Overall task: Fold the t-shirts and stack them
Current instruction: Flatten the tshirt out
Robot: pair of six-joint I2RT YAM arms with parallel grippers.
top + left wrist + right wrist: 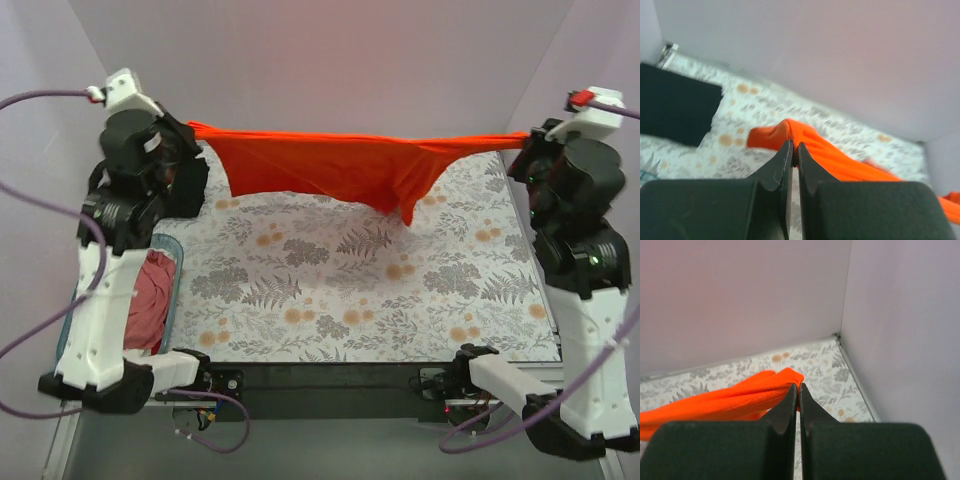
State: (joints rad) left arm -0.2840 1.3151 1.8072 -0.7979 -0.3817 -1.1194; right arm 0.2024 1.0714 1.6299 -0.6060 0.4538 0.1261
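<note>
At far left, a dusty pink t-shirt point(147, 300) lies in the teal basket point(176, 285) beside the floral desk point(300, 290). The left pincer point(793, 149) is clamped tight on one end of the orange-red t-shirt point(330, 165), which hangs stretched in the air over the desk's far side, sagging between them. The right pincer point(796, 389) pinches the other end.

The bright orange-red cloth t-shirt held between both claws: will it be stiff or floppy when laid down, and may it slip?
Probably floppy: the bright orange-red cloth t-shirt sags in the middle and one part hangs to a point. Likely light, since small pinches by the left claw and right claw carry it. Slipping seems unlikely; both are shut on bunched fabric.
</note>
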